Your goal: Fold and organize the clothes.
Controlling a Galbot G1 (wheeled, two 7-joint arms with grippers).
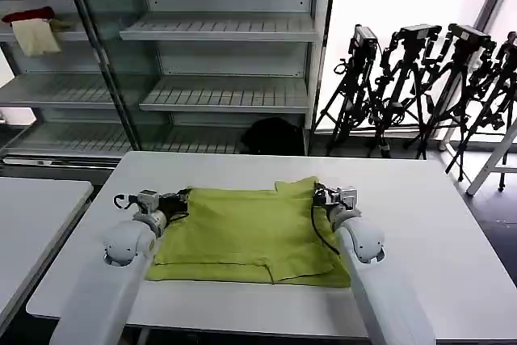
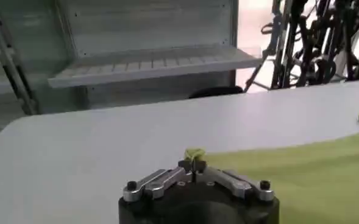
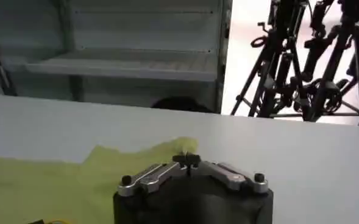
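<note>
The bench (image 1: 420, 224) is seen from above by the head camera, facing the shelving (image 1: 226, 38) behind it. Each wrist camera sits low, close over the bench, facing the same shelving; bench, shelving and tripods (image 1: 428, 86) are shared.

The T-shirt (image 1: 246, 236) lies on the table (image 1: 420, 224) before me, toward its near edge; my left gripper (image 1: 179, 198) sits at the shirt's far left corner, my right gripper (image 1: 321, 195) at its far right corner; a second table (image 1: 32, 216) stands to my left; shelves (image 1: 218, 30) rise behind, with cloths (image 1: 32, 28) on an upper left shelf; tripods (image 1: 420, 86) stand behind on the right.
</note>
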